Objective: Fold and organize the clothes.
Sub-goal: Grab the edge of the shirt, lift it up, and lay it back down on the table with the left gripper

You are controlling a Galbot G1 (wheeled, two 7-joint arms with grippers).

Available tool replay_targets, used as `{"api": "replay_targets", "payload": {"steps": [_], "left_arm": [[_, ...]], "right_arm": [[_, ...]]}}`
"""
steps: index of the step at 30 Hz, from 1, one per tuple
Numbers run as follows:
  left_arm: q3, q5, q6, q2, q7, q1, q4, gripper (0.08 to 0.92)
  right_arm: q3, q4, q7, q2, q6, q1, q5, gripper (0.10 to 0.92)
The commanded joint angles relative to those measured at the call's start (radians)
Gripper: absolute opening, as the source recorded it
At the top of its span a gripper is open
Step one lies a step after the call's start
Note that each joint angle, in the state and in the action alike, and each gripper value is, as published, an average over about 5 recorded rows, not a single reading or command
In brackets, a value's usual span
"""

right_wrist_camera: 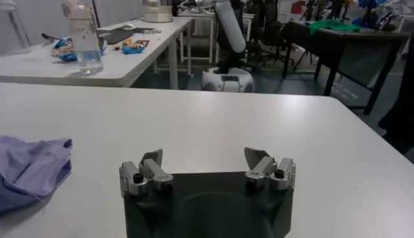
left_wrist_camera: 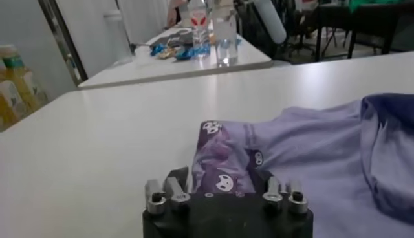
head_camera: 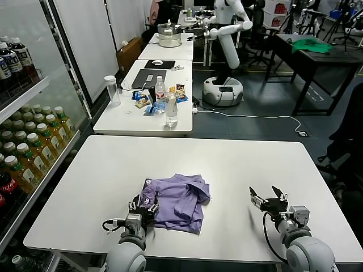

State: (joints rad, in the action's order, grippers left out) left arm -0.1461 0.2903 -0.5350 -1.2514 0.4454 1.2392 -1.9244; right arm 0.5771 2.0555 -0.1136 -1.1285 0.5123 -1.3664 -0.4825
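One lavender T-shirt (head_camera: 177, 202) lies crumpled near the front edge of the white table (head_camera: 113, 164), left of its middle. The left gripper (head_camera: 145, 205) sits at the shirt's near-left edge; the left wrist view shows the dark print (left_wrist_camera: 223, 169) there, but whether its fingers pinch the cloth is hidden. The right gripper (head_camera: 269, 199) hovers well apart with fingers spread and nothing between them.

Thin, soft lavender cloth on the T-shirt (head_camera: 177, 203), matt, rumpled into loose folds; small dark print showing at its 9 o'clock edge. Smooth white table (head_camera: 238, 161) top, faint satin sheen. Matt black plastic body with bare silvery metal finger fittings on left gripper (left_wrist_camera: 223, 186) and right gripper (right_wrist_camera: 206, 162). Clear glossy plastic on water bottle (head_camera: 171, 110) at 12 o'clock.
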Motion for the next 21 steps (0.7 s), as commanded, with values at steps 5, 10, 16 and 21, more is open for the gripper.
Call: {"api": "replay_targets", "payload": {"steps": [5,10,16,21], "left_arm": [[-0.058,0.338,-0.046,-0.001,0.015,0.019,-0.018,0.457],[-0.130,0.499,-0.016,-0.010,0.018,0.023,-0.031,0.310],[-0.225,0.643,0.054,-0.011,0.023,0.010,-0.047,0.148],[-0.326,0.795,0.068,0.008,0.021,-0.006,-0.078,0.118]], "right_arm": [[0.008,0.008,-0.001,-0.004,0.001,-0.011,0.000,0.823],[0.012,0.012,-0.002,-0.004,0.001,-0.012,-0.001,0.823],[0.013,0.015,-0.003,-0.007,0.000,-0.016,0.000,0.823],[0.013,0.017,-0.003,-0.009,0.000,-0.019,0.001,0.823]]}}
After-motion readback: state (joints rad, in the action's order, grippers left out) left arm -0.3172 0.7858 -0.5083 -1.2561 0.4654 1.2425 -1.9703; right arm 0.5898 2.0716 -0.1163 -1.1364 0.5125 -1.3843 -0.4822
